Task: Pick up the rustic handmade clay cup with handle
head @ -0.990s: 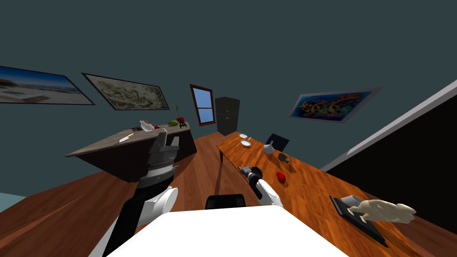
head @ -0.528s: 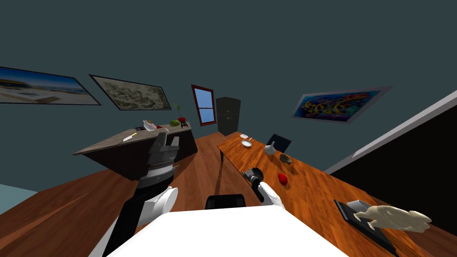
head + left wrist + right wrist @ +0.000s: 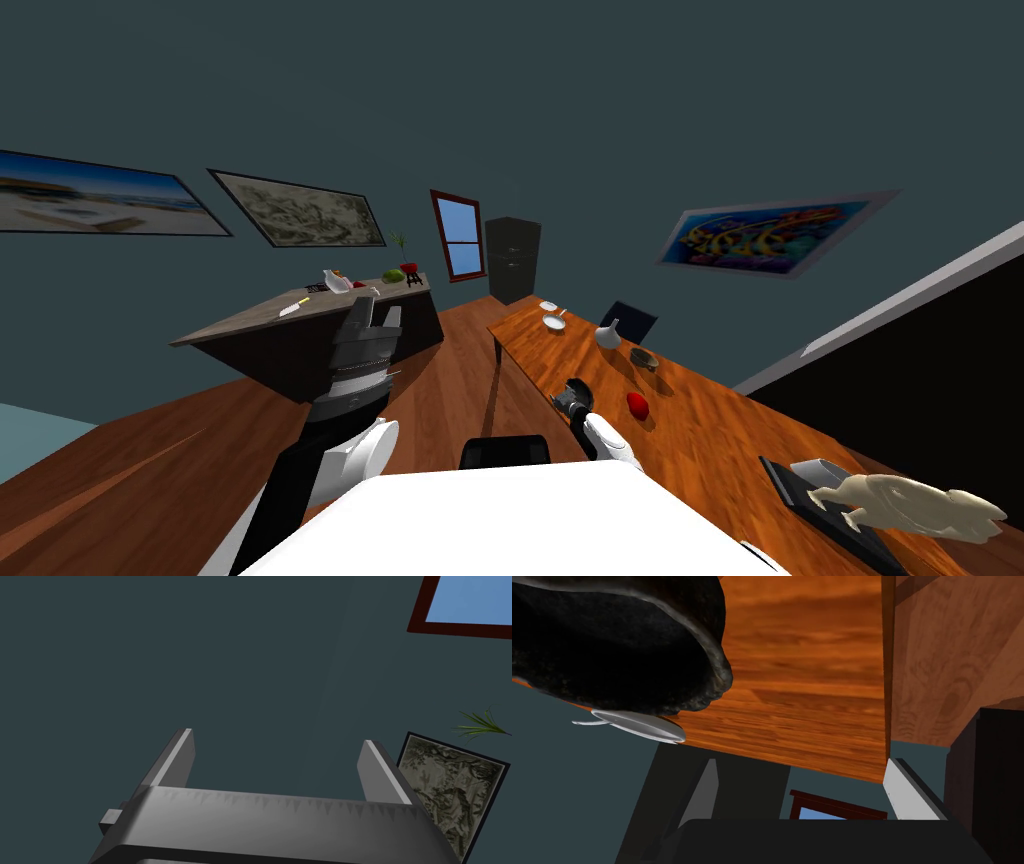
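The cup (image 3: pixel 577 388) is dark and rough, and stands near the left edge of the wooden table (image 3: pixel 700 430). My right gripper (image 3: pixel 563 402) is right beside it, low at that edge. In the right wrist view the cup's black, lumpy body (image 3: pixel 622 646) looms close, off to the side beyond one finger and not between the two. That gripper (image 3: pixel 801 762) is open and holds nothing. My left gripper (image 3: pixel 375 308) is raised in front of the counter, and its fingers (image 3: pixel 277 736) stand open and empty.
On the table lie a red fruit (image 3: pixel 635 403), a dark bowl (image 3: pixel 642 356), a white vase (image 3: pixel 606 334), white plates (image 3: pixel 550 320) and a cream figurine (image 3: pixel 900 498) on a dark tray (image 3: pixel 800 490). A dark chair (image 3: pixel 503 451) stands by the table. A counter (image 3: pixel 290 322) is on the left.
My head view has turned a little, so the table's things have slid right. My right hand has drawn slightly nearer to me beside the cup. The left arm has not moved.
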Motion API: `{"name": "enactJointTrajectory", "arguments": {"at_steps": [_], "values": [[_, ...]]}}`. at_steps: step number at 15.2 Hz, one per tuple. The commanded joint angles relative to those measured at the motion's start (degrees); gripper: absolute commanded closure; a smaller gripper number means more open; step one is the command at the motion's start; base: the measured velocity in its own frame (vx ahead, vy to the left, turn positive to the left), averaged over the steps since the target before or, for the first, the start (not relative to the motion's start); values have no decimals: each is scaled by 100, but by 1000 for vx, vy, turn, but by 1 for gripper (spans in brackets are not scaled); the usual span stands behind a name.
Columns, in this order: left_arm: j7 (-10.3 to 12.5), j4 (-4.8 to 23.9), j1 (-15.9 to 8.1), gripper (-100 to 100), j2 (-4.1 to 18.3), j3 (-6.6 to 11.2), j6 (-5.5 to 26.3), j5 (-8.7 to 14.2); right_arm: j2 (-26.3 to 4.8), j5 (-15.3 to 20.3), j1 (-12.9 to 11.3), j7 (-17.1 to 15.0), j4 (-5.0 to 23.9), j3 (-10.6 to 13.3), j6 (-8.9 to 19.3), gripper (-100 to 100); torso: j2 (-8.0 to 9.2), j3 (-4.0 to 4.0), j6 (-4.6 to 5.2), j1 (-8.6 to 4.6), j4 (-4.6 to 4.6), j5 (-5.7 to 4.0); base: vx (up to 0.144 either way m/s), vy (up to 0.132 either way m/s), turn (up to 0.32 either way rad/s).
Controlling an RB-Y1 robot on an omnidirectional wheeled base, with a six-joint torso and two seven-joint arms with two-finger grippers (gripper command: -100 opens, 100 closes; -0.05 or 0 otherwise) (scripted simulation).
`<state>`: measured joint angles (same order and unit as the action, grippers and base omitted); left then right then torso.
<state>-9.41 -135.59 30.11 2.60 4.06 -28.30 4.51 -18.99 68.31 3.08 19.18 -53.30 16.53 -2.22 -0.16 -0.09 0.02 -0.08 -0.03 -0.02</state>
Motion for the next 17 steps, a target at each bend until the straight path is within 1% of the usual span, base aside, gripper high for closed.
{"name": "enactJointTrajectory", "arguments": {"at_steps": [1, 2, 3, 4, 6, 8, 9, 10, 11, 12, 13, 14, 15, 16, 17], "values": [[0, 0, 0, 0, 0, 0, 0, 0, -93, 83, -25, -8, 177, 110, 161, -100, 0, 0, 0, 0, 0, 0, 16, 2, 12], [0, 0, 0, 0, 0, 0, 0, 0, -93, 83, -25, -8, 177, 110, 161, -100, 0, 0, 0, 0, 0, 0, 19, 3, 13], [0, 0, 0, 0, 0, 0, 0, 0, -125, 178, -59, 64, 330, 107, 225, -100, -1, 0, 0, -1, 0, 0, 25, 4, 13], [0, 0, 0, 0, 0, 0, 0, 0, -125, 178, -59, 64, 379, 107, 225, -100, -3, -1, -1, 0, 0, 0, 27, 6, 12], [0, 0, 0, 0, 0, 0, 0, 0, -125, 178, -59, 64, 379, 107, 225, -100, -3, -2, 0, 2, -1, 0, 16, 3, 2], [0, 0, 0, 0, 0, 0, 0, 0, -180, 332, -113, 186, 698, 99, 330, -100, -1, 0, 0, 1, 0, 0, 23, 4, 8], [0, 0, 0, 0, 0, 0, 0, 0, -180, 332, -113, 186, 719, 99, 330, -100, -4, -2, 0, 3, -1, -1, 31, 10, 6], [0, 0, 0, 0, 0, 0, 0, 0, -202, 391, -133, 235, 854, 94, 370, -100, -5, -3, 0, 2, -1, 1, 31, 10, 3], [0, 0, 0, 0, 0, 0, 0, 0, -202, 391, -133, 235, 854, 94, 370, -100, -5, -3, 1, 2, -1, 1, 28, 8, -4], [0, 0, 0, 0, 0, 0, 0, 0, -202, 391, -133, 235, 854, 198, 370, -100, -5, -3, 0, 2, -1, 1, 19, 5, -2], [0, 0, 0, 0, 0, 0, 0, 0, -202, 391, -133, 235, 854, 231, 370, -100, -4, -2, -1, 2, -1, 0, 10, 3, 1], [0, 0, 0, 0, 0, 0, 0, 0, -202, 391, -133, 235, 854, 193, 370, -100, -1, -1, -1, 3, 0, 0, 0, 0, 0], [0, 0, 0, 0, 0, 0, 0, 0, -202, 391, -133, 235, 854, 94, 370, -100, 2, 1, -1, 3, 1, 0, 0, 0, 0], [0, 0, 0, 0, 0, 0, 0, 0, -230, 471, -160, 306, 1048, 86, 426, -100, 4, 3, -1, 2, 1, 0, 12, 8, 0], [0, 0, 0, 0, 0, 0, 0, 0, -230, 316, -160, 306, 1048, 335, 426, -100, 2, 2, 0, 1, 1, 1, 27, 7, 0]]}}
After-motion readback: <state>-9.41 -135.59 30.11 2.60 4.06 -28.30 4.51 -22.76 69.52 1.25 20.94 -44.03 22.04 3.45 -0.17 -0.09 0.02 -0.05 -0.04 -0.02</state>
